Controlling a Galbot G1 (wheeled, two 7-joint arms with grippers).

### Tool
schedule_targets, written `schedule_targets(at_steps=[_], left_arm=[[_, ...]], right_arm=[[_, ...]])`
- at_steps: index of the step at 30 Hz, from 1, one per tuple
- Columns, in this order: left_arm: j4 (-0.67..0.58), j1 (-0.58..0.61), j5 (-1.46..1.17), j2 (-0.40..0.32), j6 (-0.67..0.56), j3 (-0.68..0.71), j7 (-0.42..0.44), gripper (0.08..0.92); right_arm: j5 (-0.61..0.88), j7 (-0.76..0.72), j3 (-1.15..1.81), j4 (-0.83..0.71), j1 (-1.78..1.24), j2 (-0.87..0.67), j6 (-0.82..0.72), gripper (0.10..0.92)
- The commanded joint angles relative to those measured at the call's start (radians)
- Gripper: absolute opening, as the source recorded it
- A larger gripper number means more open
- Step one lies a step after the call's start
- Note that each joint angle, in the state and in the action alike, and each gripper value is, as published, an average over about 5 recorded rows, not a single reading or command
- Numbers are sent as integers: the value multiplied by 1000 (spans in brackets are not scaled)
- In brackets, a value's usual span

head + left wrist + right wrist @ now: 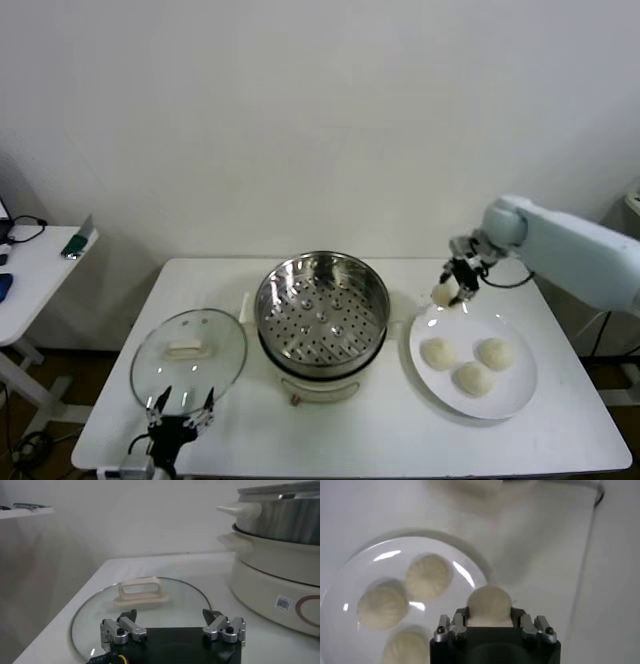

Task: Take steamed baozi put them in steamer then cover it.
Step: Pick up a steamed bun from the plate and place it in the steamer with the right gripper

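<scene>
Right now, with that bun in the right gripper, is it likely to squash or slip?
Probably soft: the steamed baozi looks smooth and doughy, so the right gripper, shut on it, may dent it. It seems light for its size, lifted above the white plate. Its rounded skin could slip, and it would likely roll if dropped.

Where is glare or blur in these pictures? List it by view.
Head view: bright glints on the steamer rim. Left wrist view: sheen across the cover. Right wrist view: white highlights on the plate; the baozi in the right claw looks soft.
</scene>
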Motion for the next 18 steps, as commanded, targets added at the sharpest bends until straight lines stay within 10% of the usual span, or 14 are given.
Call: schedule_targets(at_steps=[1,18], left_arm=[[-12,1,3,0,5,1,0,823],[-48,-2,2,-3,15,-12,-1,823]], right_arm=[[50,-20,-174,177,358,57,230,563],[-330,185,-89,220,98,315,459,560]])
